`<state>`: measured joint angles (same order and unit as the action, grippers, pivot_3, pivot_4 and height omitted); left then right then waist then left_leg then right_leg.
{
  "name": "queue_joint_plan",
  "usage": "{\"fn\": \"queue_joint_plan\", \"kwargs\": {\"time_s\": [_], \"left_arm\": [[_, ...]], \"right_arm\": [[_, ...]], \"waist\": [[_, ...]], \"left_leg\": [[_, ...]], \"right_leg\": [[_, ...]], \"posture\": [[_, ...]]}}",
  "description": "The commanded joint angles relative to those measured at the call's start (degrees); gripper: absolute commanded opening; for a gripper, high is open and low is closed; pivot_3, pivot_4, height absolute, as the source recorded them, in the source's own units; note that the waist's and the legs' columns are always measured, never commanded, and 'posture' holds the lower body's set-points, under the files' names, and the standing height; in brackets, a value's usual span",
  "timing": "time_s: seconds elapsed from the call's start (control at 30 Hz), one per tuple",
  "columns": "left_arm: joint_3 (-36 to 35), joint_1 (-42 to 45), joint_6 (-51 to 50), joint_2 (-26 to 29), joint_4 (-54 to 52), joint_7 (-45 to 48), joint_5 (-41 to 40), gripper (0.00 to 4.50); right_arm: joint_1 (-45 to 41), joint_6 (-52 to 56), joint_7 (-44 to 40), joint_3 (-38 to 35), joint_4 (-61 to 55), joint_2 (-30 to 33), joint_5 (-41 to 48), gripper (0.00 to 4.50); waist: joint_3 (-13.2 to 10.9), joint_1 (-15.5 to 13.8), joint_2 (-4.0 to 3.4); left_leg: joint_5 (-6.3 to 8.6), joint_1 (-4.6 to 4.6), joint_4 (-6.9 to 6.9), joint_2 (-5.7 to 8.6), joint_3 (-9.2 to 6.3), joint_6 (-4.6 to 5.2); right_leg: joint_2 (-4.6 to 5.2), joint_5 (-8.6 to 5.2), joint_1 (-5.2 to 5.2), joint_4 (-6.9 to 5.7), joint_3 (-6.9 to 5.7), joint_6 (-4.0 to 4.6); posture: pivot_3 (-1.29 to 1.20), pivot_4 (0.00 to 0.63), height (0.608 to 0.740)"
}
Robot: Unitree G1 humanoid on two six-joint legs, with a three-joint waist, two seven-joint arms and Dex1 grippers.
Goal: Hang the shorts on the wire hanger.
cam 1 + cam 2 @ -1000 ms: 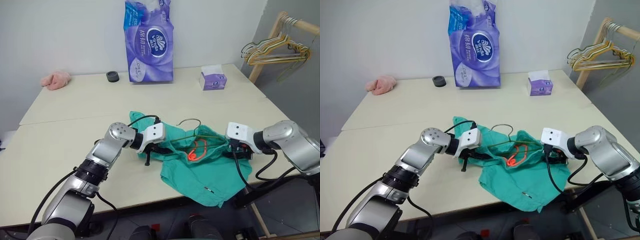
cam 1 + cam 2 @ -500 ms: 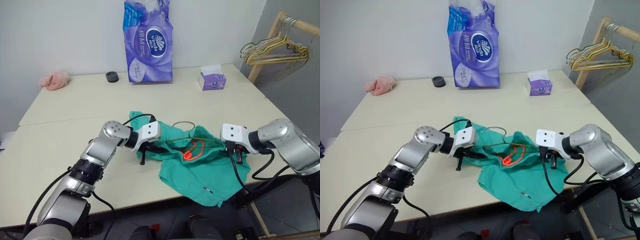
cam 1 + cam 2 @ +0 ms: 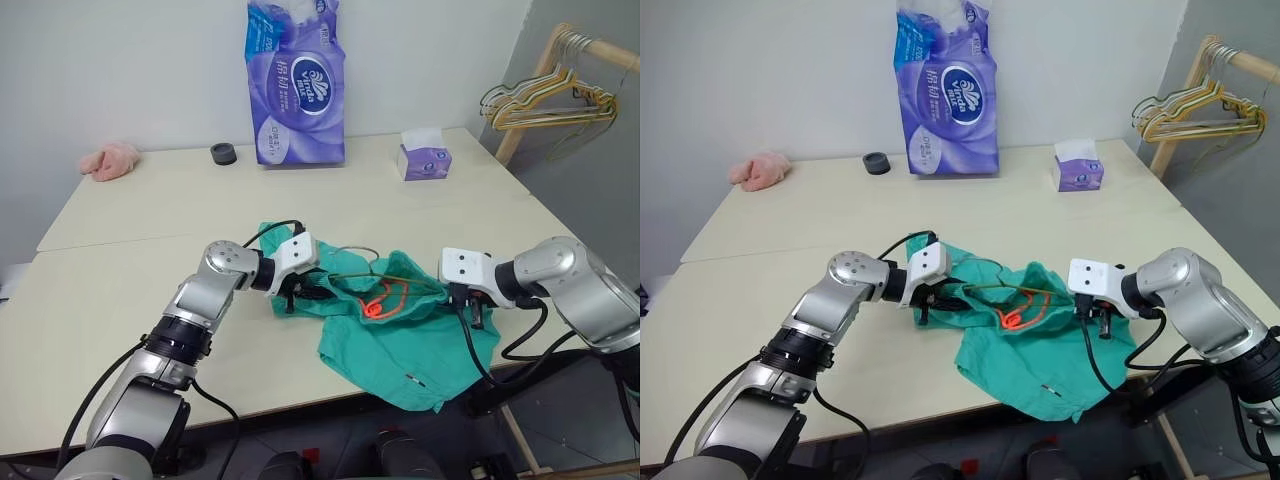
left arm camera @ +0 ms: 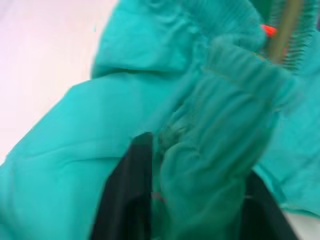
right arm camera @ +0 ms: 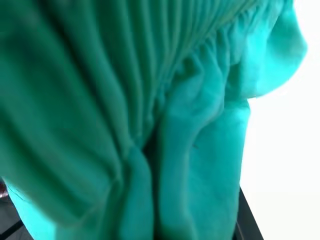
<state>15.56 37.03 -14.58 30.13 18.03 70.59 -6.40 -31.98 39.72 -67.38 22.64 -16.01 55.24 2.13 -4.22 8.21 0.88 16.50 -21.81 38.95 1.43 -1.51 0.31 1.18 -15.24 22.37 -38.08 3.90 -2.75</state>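
left claw (image 3: 292, 296): fingers apart around shorts (image 3: 400, 345) waistband
right claw (image 3: 472, 310): clamped on shorts
risk: my loose left side lets cloth slide off hanger (image 3: 352, 268)

The purple tissue pack (image 3: 296, 85) standing upright carries a white oval logo, its lettering too small to read.

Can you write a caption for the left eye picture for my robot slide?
Robot grippers, left and right, at either side of the teal shorts and wire hanger on the table.
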Motion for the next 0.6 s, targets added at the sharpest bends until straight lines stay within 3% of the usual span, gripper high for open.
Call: {"fn": "queue_joint_plan", "kwargs": {"time_s": [0.03,0.07,0.2,0.43,0.5,0.6], "left_arm": [[-3.85,2.85,0.37,1.07,2.19,-0.69,-1.56,2.61],[-4.28,3.08,-0.57,2.44,3.04,1.54,-2.46,2.85],[-3.57,3.26,0.94,6.08,6.00,6.95,-2.24,2.85],[-3.19,4.32,4.38,5.31,11.44,6.33,-0.39,2.85],[-3.90,4.39,3.29,4.78,11.29,6.54,-1.29,2.48],[-5.24,4.69,0.51,4.37,10.87,7.58,-3.37,2.48]], "right_arm": [[0.17,0.32,-0.30,-2.70,-2.62,0.25,1.38,0.00],[0.32,0.47,-0.30,-2.85,-2.73,0.34,1.51,0.00],[0.45,1.09,-0.27,-3.25,-2.85,0.30,2.08,0.00],[0.51,1.52,-0.21,-3.56,-2.92,0.32,2.48,0.00],[0.59,1.83,-0.14,-3.77,-3.06,0.36,2.69,0.00],[0.79,2.69,0.02,-4.42,-3.40,0.36,3.42,0.00]], "waist": [[0.00,-0.02,0.00],[0.00,-0.02,0.00],[0.00,0.31,-0.01],[0.00,-0.06,0.00],[0.00,-0.07,0.00],[0.00,-0.01,0.00]], "left_leg": [[0.00,0.00,0.00,0.00,0.00,0.00],[0.00,-0.01,0.00,0.00,-0.01,0.00],[0.00,0.00,-0.02,0.00,-0.02,0.00],[0.00,-0.01,0.01,0.01,-0.02,0.00],[0.00,-0.03,0.01,0.01,-0.03,0.00],[0.00,-0.04,0.00,0.01,-0.03,0.00]], "right_leg": [[0.00,0.00,0.00,0.00,0.00,0.00],[0.00,0.00,0.00,0.00,-0.01,0.00],[0.00,0.00,0.01,0.00,-0.03,0.00],[0.04,0.00,0.00,0.00,-0.05,0.00],[0.04,0.00,0.01,0.01,-0.06,0.00],[0.05,0.00,0.02,0.01,-0.06,0.00]], "posture": [[-0.20,0.047,0.740],[-0.20,0.047,0.740],[-0.19,0.049,0.740],[-0.20,0.049,0.740],[-0.20,0.051,0.740],[-0.20,0.051,0.740]]}}
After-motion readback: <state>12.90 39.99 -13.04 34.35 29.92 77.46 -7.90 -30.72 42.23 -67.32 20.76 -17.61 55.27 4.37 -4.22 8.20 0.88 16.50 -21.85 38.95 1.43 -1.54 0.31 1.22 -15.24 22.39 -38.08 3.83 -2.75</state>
